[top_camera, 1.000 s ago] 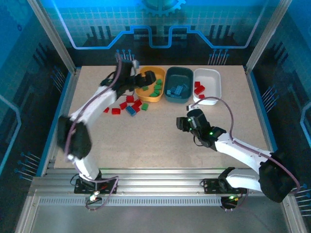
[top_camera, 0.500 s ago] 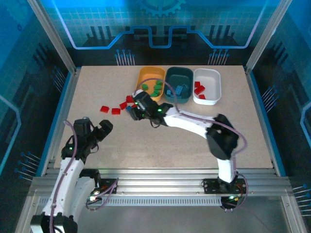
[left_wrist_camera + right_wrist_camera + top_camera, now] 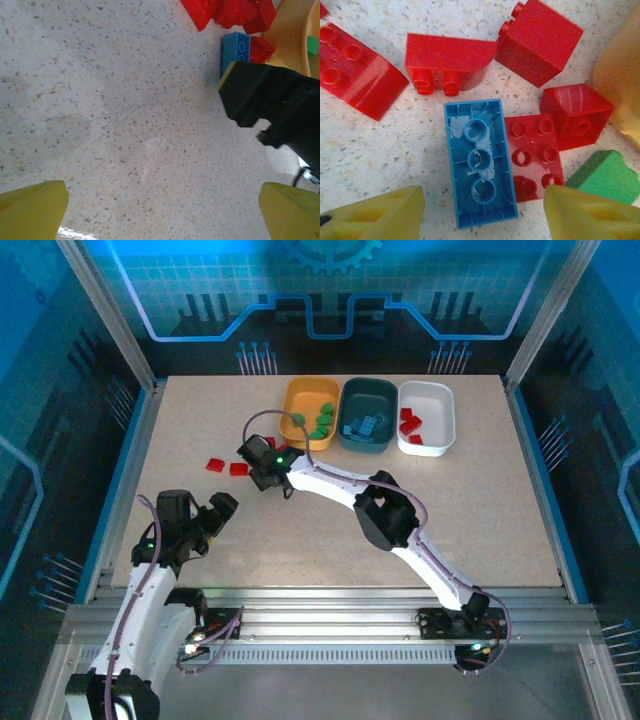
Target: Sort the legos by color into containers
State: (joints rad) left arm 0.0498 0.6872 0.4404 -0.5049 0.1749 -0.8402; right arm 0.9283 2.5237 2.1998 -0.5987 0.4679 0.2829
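Both jaws of the right gripper [image 3: 482, 216] stand partly apart and released, one yellow pad in each lower corner of its wrist view, grasping nothing. Between them lies a blue brick [image 3: 480, 160], hollow side up, with a strip of bare table on its left and a flat red brick [image 3: 532, 155] touching its right edge. Further right sit a red cube [image 3: 577, 115] and, toward the lower right, a green brick [image 3: 605, 175]. Above the blue brick a rounded red brick [image 3: 447, 62] and a second red block [image 3: 540, 40] both lie on their sides, and a long red brick [image 3: 355, 70] takes the upper left. The orange-yellow bin [image 3: 622, 85] is a blur at the right edge.

From above, the right gripper [image 3: 258, 472] hangs over this pile, just left of and below the orange-yellow bin [image 3: 297, 392], which holds green legos [image 3: 322, 420]. To its right, the dark teal bin [image 3: 368, 386] holds blue legos [image 3: 365, 425] and the white bin [image 3: 443, 405] holds red legos [image 3: 408, 421]. A pair of loose red bricks [image 3: 238, 469] lies left of the pile.

At the lower left of the overhead frame, the left gripper [image 3: 218, 508] is spread wide and empty above the speckled table [image 3: 480, 500].
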